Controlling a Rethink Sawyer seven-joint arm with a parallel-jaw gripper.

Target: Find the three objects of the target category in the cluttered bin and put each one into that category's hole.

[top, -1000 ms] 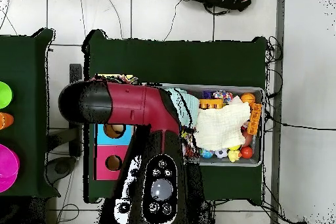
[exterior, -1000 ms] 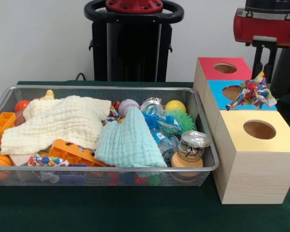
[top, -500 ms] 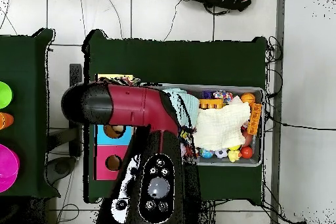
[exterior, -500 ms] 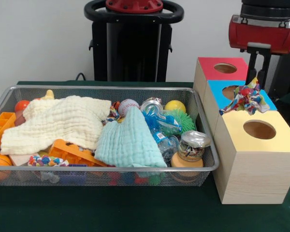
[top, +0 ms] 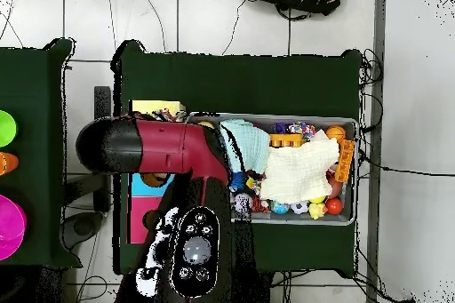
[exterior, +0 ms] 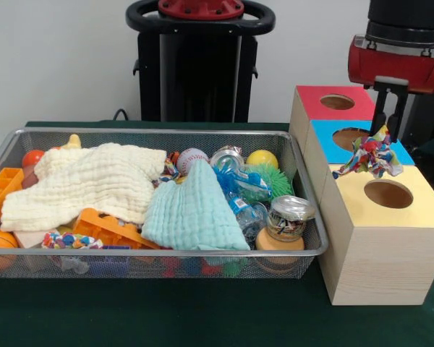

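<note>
My gripper (exterior: 385,131) hangs over the row of boxes, shut on a crumpled multicoloured cloth or wrapper. The crumpled piece dangles above the seam between the blue-topped box (exterior: 325,136) and the yellow-topped box (exterior: 390,217), just behind the yellow box's hole (exterior: 388,194). The red-topped box (exterior: 317,100) stands farthest back. A similar crumpled piece (exterior: 71,239) lies at the front left of the wire bin (exterior: 304,249). In the overhead view the red arm (top: 169,146) covers the gripper and most of the boxes; parts of all three tops show.
The bin holds a cream cloth (exterior: 87,181), a mint cloth (exterior: 192,210), orange plastic blocks (exterior: 112,228), a baseball (exterior: 191,159), a yellow ball (exterior: 262,158), a green spiky ball (exterior: 271,179), a lidded jar (exterior: 286,224) and crumpled bottles (exterior: 239,184). A black pedestal (exterior: 199,65) stands behind it.
The gripper with the crumpled piece has shifted a little to the left and come lower, from over the blue box to the blue-yellow seam. The bin's contents have not moved.
</note>
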